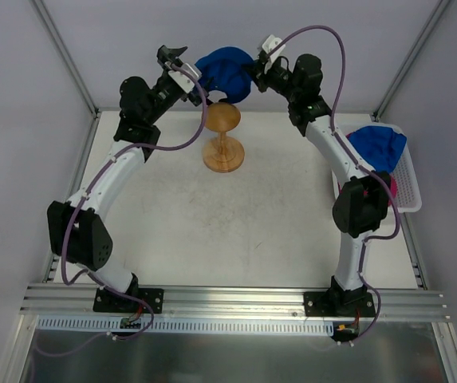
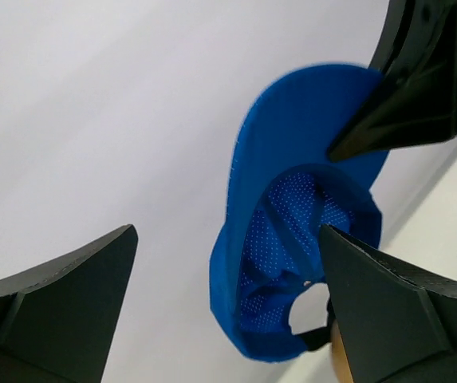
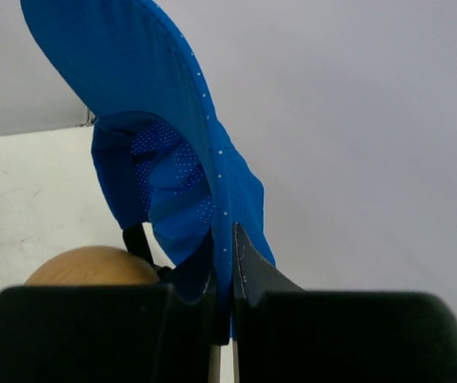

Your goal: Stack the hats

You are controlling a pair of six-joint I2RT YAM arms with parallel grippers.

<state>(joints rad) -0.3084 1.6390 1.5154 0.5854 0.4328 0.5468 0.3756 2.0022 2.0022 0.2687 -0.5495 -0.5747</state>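
Right gripper (image 3: pixel 223 275) is pinched tight on the edge of the blue cap (image 3: pixel 172 112), mesh lining facing the camera. A rounded wooden top (image 3: pixel 92 267) peeks in just below it.

The left arm (image 1: pixel 112 175) and right arm (image 1: pixel 332 144) share one build: white tubular links set between bulky black joint housings. A thin purple cable (image 1: pixel 202 112) runs along the left arm, and a matching purple cable (image 1: pixel 342 60) along the right. Each arm stands on a black base plate (image 1: pixel 128 301). The left tool (image 1: pixel 177 64) and right tool (image 3: pixel 226 247) have matte black, wedge-shaped fingers tapering to points, backed by white brackets.
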